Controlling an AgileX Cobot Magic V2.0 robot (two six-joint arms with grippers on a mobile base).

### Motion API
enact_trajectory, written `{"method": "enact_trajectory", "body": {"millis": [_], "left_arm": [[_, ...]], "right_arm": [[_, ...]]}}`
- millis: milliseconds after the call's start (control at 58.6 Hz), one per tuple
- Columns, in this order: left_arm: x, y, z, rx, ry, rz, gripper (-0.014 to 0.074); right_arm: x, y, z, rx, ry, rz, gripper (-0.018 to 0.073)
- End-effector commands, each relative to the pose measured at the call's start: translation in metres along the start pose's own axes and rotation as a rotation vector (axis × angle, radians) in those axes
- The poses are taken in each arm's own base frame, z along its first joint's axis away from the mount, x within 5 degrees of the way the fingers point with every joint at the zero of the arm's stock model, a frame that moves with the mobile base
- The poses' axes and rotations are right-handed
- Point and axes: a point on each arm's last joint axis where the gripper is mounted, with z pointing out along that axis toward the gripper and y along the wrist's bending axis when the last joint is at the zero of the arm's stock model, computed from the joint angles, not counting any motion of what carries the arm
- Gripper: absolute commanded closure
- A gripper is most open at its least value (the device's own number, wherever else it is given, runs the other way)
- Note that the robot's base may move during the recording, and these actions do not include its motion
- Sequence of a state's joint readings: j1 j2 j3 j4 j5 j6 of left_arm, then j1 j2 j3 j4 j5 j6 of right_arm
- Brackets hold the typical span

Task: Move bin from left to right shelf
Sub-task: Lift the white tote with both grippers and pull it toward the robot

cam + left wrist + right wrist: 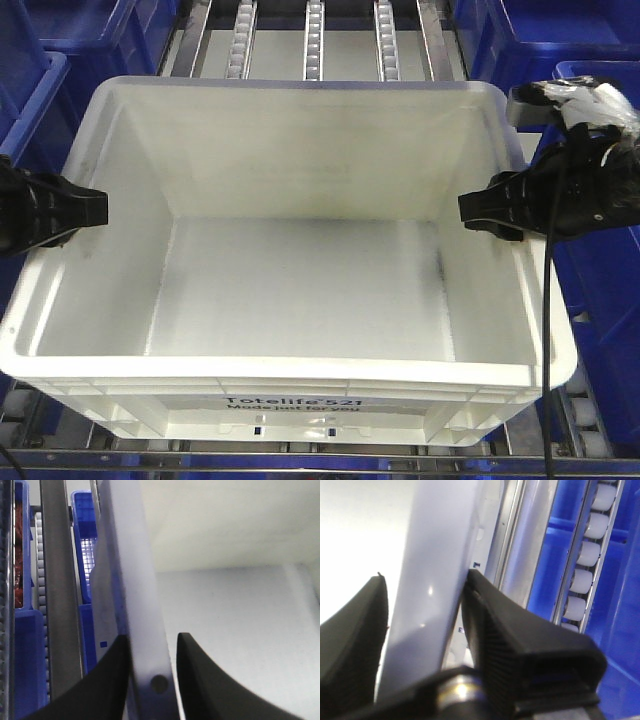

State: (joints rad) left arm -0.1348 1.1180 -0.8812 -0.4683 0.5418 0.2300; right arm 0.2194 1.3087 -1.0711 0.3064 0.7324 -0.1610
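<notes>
**Two hands on the rim.** A large white rectangular plastic bin, printed "Totelife" in black on its near wall, sits empty on a metal roller shelf. Its front edge is at the shelf's near edge, and dark blue plastic totes stand on both sides. The bin's long axis appears to run side to side. It lies squarely between the robot's black left hand, at the middle of the left end wall, and its black right hand, at the middle of the right end wall. Neither arm is the nearer.

In each wrist view the two fingers stand one inside and one outside the thick rolled rim. The outer finger touches the plastic, and so does the inner one. Whether either hand is actually pressing cannot be told.

The move to the right shelf likely depends on an even hold at both ends, with the right hand leading.

The place where the bin is to go is not in view. Only totes and a roller track show on that side. A black cable hangs down past the bin's right rim. Both arms are cut off at the frame edges, and the bin's underside on the rollers is hidden.
</notes>
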Motion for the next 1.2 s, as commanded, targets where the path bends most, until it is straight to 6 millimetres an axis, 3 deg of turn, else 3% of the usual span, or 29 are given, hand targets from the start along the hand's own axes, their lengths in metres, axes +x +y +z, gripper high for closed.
{"method": "enact_trajectory", "body": {"millis": [0,547,1178], "left_arm": [[-0.019,-0.011,-0.024,0.039,-0.155,-0.002,0.06],[-0.013,-0.021,-0.058,0.08,-0.189,0.029,0.0598],[-0.014,-0.024,-0.059,0.109,-0.197,-0.016,0.0598]], "right_arm": [[-0.017,0.008,-0.027,-0.029,-0.171,-0.005,0.0564],[-0.009,0.018,-0.061,-0.069,-0.209,-0.008,0.0564],[-0.005,0.023,-0.074,-0.102,-0.219,0.002,0.0564]]}}
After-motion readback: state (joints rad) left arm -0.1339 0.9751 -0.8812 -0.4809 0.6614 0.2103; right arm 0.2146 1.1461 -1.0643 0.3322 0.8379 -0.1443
